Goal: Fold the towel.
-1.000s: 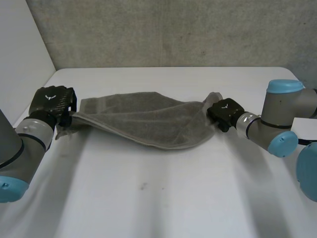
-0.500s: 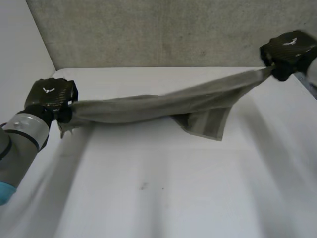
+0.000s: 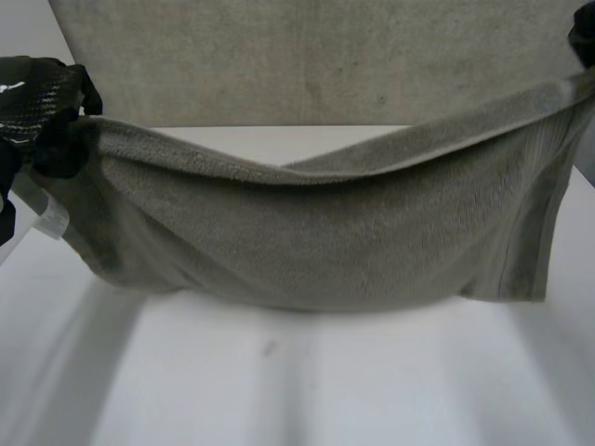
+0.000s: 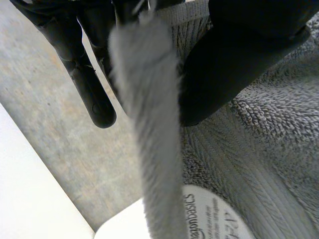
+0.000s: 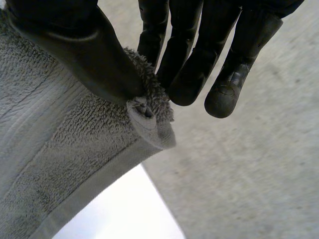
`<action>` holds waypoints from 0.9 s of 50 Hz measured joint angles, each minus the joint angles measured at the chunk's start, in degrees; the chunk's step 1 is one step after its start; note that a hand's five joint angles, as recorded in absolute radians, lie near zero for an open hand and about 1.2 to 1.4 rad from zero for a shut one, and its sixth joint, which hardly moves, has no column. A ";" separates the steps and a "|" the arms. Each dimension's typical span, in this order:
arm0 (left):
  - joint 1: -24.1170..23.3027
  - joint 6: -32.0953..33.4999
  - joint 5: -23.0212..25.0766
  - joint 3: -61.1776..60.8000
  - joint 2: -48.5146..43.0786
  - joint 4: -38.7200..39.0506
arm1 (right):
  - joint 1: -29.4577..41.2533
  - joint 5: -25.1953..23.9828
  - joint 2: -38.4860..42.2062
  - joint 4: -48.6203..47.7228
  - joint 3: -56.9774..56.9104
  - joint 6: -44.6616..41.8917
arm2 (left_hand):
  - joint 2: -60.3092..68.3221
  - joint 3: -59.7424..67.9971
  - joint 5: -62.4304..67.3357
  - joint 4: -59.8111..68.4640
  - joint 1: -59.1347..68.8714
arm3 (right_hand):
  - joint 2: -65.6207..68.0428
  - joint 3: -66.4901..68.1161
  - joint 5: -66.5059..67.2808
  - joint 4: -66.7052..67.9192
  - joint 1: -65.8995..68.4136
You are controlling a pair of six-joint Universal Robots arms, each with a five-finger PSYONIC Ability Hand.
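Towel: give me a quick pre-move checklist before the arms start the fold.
1. Left robot hand grip: ok. Thumb and fingers pinch the towel at a corner, by the label.
2. Right robot hand grip: ok, but shallow. It pinches only the tip of the other top corner.
3. Top edge taut: not ok. It sags in the middle between the hands.
4. Corners level: not ok. The right corner sits higher in the head view.
5. Lower edge clear of the table: cannot tell.
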 measured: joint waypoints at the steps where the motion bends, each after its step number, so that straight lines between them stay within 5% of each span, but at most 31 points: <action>1: -0.02 0.25 0.00 0.71 -1.22 -0.27 | 0.16 0.04 0.95 0.53 0.02 -0.23 | 0.00 0.00 0.00 0.00 0.00 | 0.00 0.00 0.00 0.00 0.00; 7: -0.12 2.97 -0.19 4.73 -10.09 -0.67 | 1.79 1.37 8.20 2.09 -1.03 -2.32 | 0.00 0.00 0.00 0.00 0.00 | 0.00 0.00 0.02 0.00 0.01; 15: -1.26 7.36 -0.93 16.12 -25.74 -0.74 | 7.88 9.55 21.94 2.31 -10.15 -5.51 | 0.00 0.00 0.00 0.00 0.03 | 0.00 0.00 0.02 0.00 0.01; 27: -2.76 4.14 -1.08 45.10 -39.60 0.73 | 13.66 18.26 41.95 -1.47 -47.67 1.60 | 0.01 0.02 0.00 0.01 0.03 | 0.00 0.00 0.02 0.00 0.03; 35: -2.89 -5.84 -1.69 55.55 -39.77 5.94 | 13.60 19.75 44.04 -9.63 -61.43 12.72 | 0.01 0.02 0.00 0.01 0.03 | 0.00 0.00 0.02 0.00 0.10; 45: -2.81 -10.22 -1.83 46.65 -38.50 7.56 | 13.75 17.26 40.24 -10.81 -50.70 14.16 | 0.01 0.02 0.00 0.01 0.03 | 0.00 0.00 0.03 0.00 0.12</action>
